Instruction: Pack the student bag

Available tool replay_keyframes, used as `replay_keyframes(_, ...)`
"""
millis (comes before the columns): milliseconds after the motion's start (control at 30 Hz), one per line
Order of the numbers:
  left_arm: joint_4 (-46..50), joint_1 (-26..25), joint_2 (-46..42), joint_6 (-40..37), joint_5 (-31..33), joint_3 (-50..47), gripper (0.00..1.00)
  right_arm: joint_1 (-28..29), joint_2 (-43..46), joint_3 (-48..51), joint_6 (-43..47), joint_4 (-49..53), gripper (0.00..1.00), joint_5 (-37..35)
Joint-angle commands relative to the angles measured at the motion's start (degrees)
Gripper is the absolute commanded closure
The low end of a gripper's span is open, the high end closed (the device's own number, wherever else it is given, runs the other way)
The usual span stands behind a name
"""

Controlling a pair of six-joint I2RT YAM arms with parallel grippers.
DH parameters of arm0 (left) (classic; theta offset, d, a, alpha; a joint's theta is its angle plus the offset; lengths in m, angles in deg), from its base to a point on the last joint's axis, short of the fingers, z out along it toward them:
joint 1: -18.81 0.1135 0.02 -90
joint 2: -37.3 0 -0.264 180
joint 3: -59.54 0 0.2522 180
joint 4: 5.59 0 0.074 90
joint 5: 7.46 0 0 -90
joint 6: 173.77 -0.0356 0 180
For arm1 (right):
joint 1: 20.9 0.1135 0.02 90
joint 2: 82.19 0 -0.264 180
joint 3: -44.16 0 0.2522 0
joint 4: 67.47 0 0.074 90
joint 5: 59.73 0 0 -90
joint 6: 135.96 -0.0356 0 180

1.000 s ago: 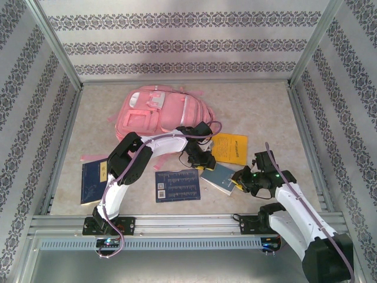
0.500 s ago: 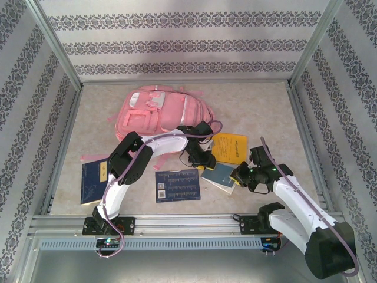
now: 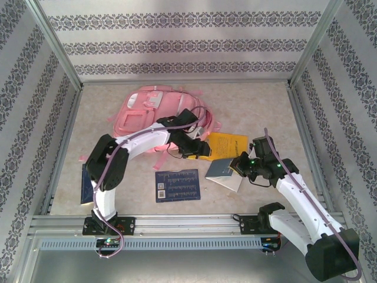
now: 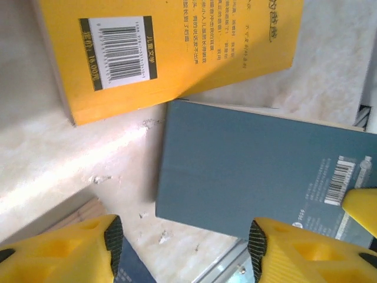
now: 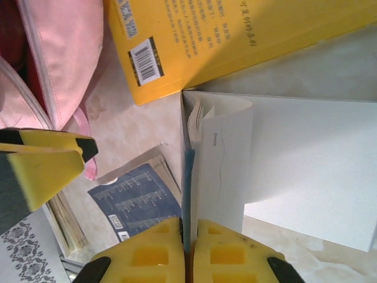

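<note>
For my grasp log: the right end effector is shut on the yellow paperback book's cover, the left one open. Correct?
No. In the right wrist view the right end effector is shut on the cover of the thin teal notebook, not of the yellow paperback book; the left end effector is open.

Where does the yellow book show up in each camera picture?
Top view: the yellow book lies right of centre.
Left wrist view: it sits at the upper left, barcode showing.
Right wrist view: it runs along the top, barcode at left.
Shared landmark: the blue notebook just below it in all three.
</note>
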Motion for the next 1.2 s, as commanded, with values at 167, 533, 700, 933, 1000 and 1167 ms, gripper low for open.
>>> replay_keyframes(167,-15.07,3.15,-3.69,12.41,-6.53,-12.40,0.28,-0.76,2.64,-1.33,-3.82,-9.99,1.00,8.59)
replay_keyframes(533,-37.94,3.79,-2.73,27.86,-12.30,-19.21,0.24,-2.15,6.39,5.03,-11.73,-20.90,1.00,13.87)
replay_keyframes(700,-47.57,3.78,-2.04,34.06,-14.44,-20.67,0.24,-3.90,7.76,6.66,-13.83,-23.55,1.00,14.30)
replay_keyframes(933,-61.04,3.87,-1.34,41.62,-17.12,-22.33,0.35,-5.56,7.38,6.48,-12.25,-21.72,1.00,13.76)
replay_keyframes(1000,-62.99,4.04,-1.62,42.47,-17.15,-22.43,0.44,-5.62,6.77,5.94,-10.78,-19.92,1.00,13.16)
replay_keyframes(1167,-64.46,4.70,-3.05,43.03,-16.65,-22.26,0.71,-5.62,6.62,3.96,-6.30,-13.41,1.00,9.67)
